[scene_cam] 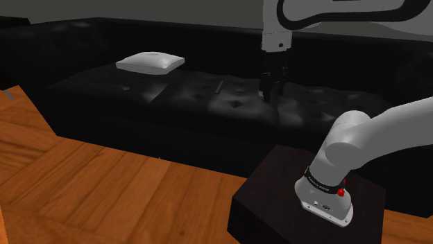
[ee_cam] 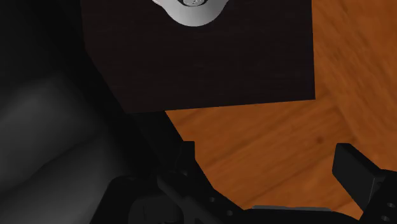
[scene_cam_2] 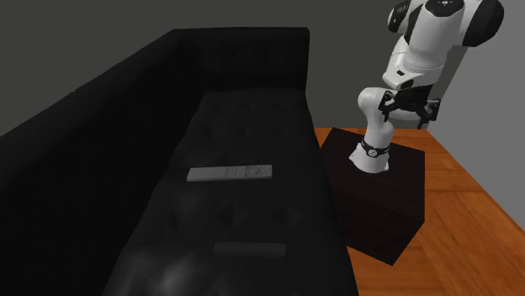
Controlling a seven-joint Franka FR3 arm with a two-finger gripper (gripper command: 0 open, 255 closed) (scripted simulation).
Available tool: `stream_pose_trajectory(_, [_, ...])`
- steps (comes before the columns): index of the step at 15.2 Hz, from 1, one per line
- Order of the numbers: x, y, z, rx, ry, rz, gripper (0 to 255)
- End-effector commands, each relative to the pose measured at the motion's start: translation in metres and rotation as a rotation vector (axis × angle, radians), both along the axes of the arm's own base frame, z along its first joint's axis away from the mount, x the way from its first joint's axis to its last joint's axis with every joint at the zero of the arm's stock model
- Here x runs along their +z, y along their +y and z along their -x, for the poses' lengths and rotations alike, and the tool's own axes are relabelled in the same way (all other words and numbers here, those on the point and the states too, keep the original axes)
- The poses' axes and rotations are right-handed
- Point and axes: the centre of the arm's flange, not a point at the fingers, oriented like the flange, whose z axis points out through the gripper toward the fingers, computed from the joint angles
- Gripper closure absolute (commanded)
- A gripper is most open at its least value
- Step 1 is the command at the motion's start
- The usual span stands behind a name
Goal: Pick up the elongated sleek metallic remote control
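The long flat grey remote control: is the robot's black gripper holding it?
No, the long grey remote control lies on the black sofa's seat, apart from the open black gripper.

A black tufted sofa [scene_cam_2: 244, 118] carries a slim grey remote control [scene_cam_2: 229, 173], a darker flat bar [scene_cam_2: 249, 249] near it, and a white cushion [scene_cam: 150, 62].

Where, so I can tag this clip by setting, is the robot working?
Probably a living room: a black tufted sofa with a pale cushion and a grey remote control on its seat, beside a wood-plank floor.
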Motion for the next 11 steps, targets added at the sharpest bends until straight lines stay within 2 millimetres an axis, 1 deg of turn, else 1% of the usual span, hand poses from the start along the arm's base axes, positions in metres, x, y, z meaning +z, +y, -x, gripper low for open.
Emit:
stream_pose_trajectory(1, [0.000, 0.000, 0.000, 0.000, 0.000, 0.000, 0])
stream_pose_trajectory(11, [-0.047, -0.087, -0.082, -0.177, -0.029, 0.026, 0])
